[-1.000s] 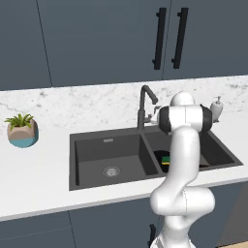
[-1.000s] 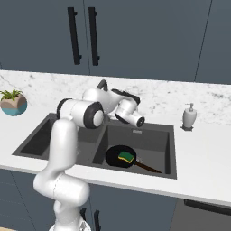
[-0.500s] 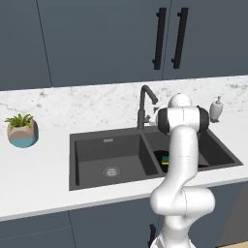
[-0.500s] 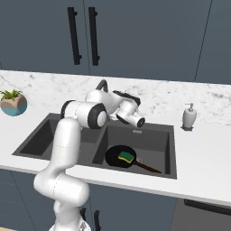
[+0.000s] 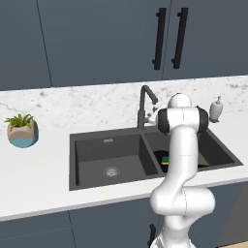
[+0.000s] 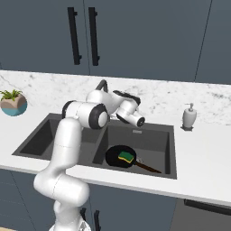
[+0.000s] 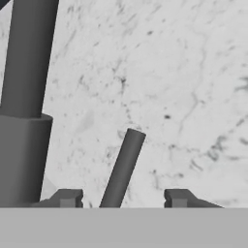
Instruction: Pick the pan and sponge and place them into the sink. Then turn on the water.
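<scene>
The black pan (image 6: 118, 158) lies in the right basin of the dark grey sink (image 6: 49, 131), its brown handle pointing to the front right. The green and yellow sponge (image 6: 127, 156) rests inside the pan; the arm partly hides it in the left base view, where the sponge (image 5: 165, 158) peeks out. My gripper (image 7: 123, 198) is up behind the sink at the dark faucet (image 5: 144, 104). Its fingertips (image 7: 68, 197) stand either side of the thin faucet lever (image 7: 123, 164), with a gap on both sides. The thick faucet column (image 7: 24, 97) rises just left of them.
A potted plant (image 5: 22, 130) stands on the counter left of the sink, and a white soap dispenser (image 5: 216, 108) to its right. The marble backsplash (image 7: 184, 72) lies close behind the faucet. Dark cabinets with black handles (image 6: 92, 34) hang above.
My hand has edged a little closer to the faucet. The pan and sponge lie as before in the right basin.
</scene>
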Tool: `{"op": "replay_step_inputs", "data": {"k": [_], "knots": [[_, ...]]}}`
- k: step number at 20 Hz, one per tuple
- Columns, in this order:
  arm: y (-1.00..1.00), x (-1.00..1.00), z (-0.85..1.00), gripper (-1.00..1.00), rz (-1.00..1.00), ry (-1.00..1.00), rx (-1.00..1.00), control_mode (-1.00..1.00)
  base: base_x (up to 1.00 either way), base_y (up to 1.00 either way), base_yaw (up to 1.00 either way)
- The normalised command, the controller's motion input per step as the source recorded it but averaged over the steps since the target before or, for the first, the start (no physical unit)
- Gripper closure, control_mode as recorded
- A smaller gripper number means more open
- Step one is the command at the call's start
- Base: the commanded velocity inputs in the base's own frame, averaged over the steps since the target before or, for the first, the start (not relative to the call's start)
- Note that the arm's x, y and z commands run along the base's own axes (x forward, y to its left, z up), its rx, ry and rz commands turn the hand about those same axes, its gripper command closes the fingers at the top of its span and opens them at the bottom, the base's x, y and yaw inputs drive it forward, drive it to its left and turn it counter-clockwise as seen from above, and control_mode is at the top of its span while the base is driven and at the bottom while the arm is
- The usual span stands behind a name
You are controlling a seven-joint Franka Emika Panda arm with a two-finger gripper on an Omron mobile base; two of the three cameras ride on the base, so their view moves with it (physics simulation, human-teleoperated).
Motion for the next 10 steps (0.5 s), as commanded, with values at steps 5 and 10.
{"op": "replay_step_inputs", "data": {"k": [5, 10], "knots": [[0.0, 0.25, -0.1, 1.0, -0.02, 0.0, 0.0, -1.0, 0.0, 0.0, 0.0], [-0.03, 0.19, -0.08, 1.0, -0.02, 0.0, 0.0, -1.0, 0.0, 0.0, 0.0]]}}
